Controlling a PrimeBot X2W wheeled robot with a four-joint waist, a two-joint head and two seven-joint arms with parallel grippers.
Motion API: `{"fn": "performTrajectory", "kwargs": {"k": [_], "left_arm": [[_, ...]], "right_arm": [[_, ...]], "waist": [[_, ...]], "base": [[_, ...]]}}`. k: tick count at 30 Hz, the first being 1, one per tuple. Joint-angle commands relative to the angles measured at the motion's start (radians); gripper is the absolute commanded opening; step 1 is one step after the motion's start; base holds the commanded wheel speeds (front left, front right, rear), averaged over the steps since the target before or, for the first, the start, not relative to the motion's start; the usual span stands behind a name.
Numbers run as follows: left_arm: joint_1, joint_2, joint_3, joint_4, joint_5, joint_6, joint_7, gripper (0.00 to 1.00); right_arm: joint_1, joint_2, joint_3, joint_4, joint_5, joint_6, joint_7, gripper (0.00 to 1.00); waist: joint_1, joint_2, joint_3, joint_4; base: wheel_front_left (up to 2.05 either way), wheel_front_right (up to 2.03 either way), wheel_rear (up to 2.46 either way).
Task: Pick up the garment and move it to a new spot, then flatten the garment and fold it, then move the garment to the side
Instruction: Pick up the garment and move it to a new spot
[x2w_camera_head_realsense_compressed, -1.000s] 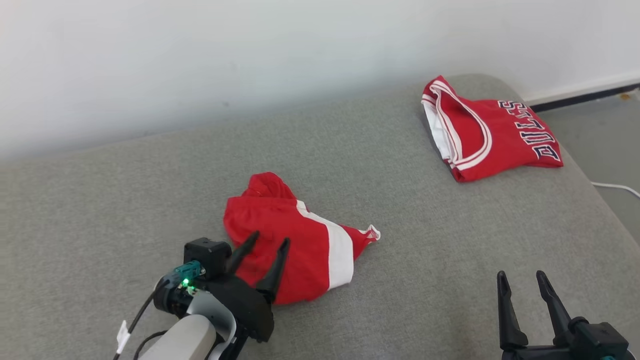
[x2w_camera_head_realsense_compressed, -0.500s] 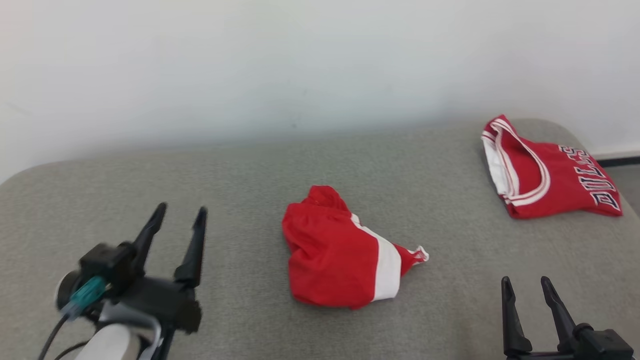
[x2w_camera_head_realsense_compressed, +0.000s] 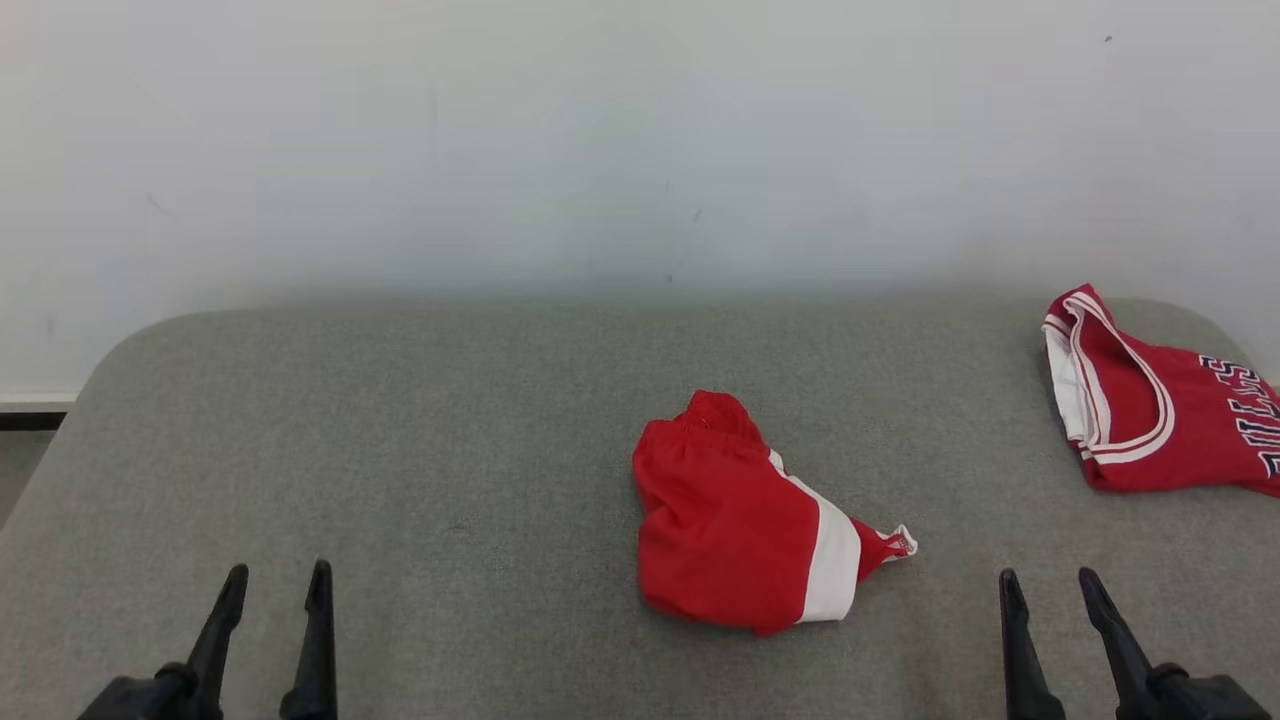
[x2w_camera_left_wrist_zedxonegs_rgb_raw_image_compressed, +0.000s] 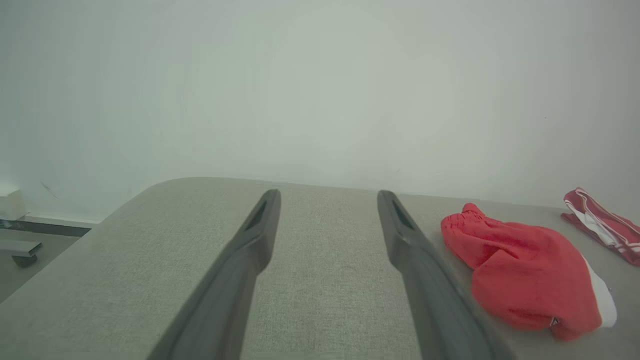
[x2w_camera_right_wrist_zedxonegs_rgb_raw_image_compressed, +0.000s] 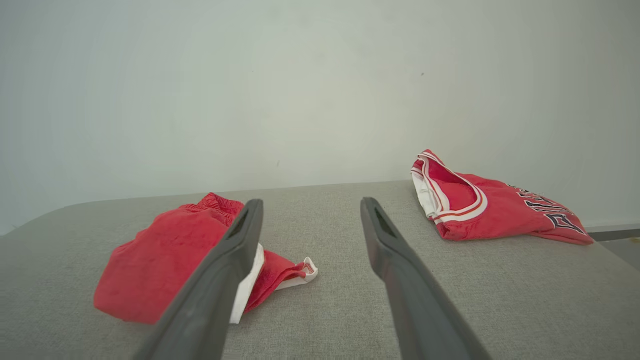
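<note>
While both end effectors sit low at the near edge of the padded grey surface (x2w_camera_head_realsense_compressed: 400, 450), the red shorts (x2w_camera_head_realsense_compressed: 735, 525) lie crumpled on it slightly right of centre, a loose heap neither flattened nor folded. The left end effector (x2w_camera_head_realsense_compressed: 279, 568), at the lower left of the head view, has its two dark fingers spread apart and pointing away from the robot. It is released, grasps nothing, and is well apart from the shorts. The right end effector (x2w_camera_head_realsense_compressed: 1046, 574), at the lower right of the head view, is likewise parted and empty, near the shorts' right-hand corner but not touching it.

The shorts show a gathered waistband at the far end and a broad white band (x2w_camera_head_realsense_compressed: 835, 565) down the side toward the right end effector. A small pointed corner trimmed in white trails to the right. In the left wrist view the heap lies to the right of the fingers. In the right wrist view it lies to the left, partly hidden behind the finger on that view's left.

A red basketball jersey (x2w_camera_head_realsense_compressed: 1150, 420) — white-and-red trim at its opening, dark block lettering partly cut off by the frame edge — lies folded at the far right of the surface, well apart from the shorts. A plain pale wall (x2w_camera_head_realsense_compressed: 600, 150) stands behind the surface.
</note>
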Motion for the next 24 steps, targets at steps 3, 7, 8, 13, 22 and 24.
{"fn": "performTrajectory", "kwargs": {"k": [3, 7, 8, 13, 22, 24], "left_arm": [[0.050, -0.047, 0.054, 0.003, 0.049, -0.029, 0.000, 1.00], [0.075, -0.093, 0.105, 0.010, 0.091, -0.071, 0.000, 1.00], [0.079, -0.102, 0.114, 0.014, 0.103, -0.081, 0.000, 1.00], [0.086, -0.137, 0.153, 0.028, 0.144, -0.119, -0.001, 1.00], [0.074, -0.188, 0.216, 0.060, 0.203, -0.176, -0.001, 1.00], [0.073, -0.195, 0.226, 0.065, 0.209, -0.183, -0.001, 1.00]], "right_arm": [[0.027, 0.000, 0.009, -0.008, 0.007, -0.003, 0.006, 1.00], [0.040, 0.000, 0.020, -0.007, 0.011, -0.003, 0.010, 1.00], [0.041, 0.000, 0.022, -0.004, 0.011, -0.003, 0.010, 1.00], [0.045, 0.000, 0.027, 0.003, 0.015, -0.003, 0.010, 1.00], [0.042, 0.000, 0.029, 0.012, 0.015, -0.003, 0.010, 1.00], [0.043, 0.000, 0.028, 0.014, 0.014, -0.003, 0.009, 1.00]], "waist": [[0.0000, 0.0001, -0.002, -0.004], [0.0000, 0.0001, -0.003, -0.014], [0.0000, 0.0001, -0.003, -0.017], [0.0000, 0.0001, -0.005, -0.023], [0.0000, 0.0001, -0.008, -0.025], [0.0000, 0.0001, -0.007, -0.024]], "base": [[0.00, 0.00, 0.00], [0.00, 0.00, 0.00], [0.00, 0.00, 0.00], [0.00, 0.00, 0.00], [0.00, 0.00, 0.00], [0.00, 0.00, 0.00]]}}
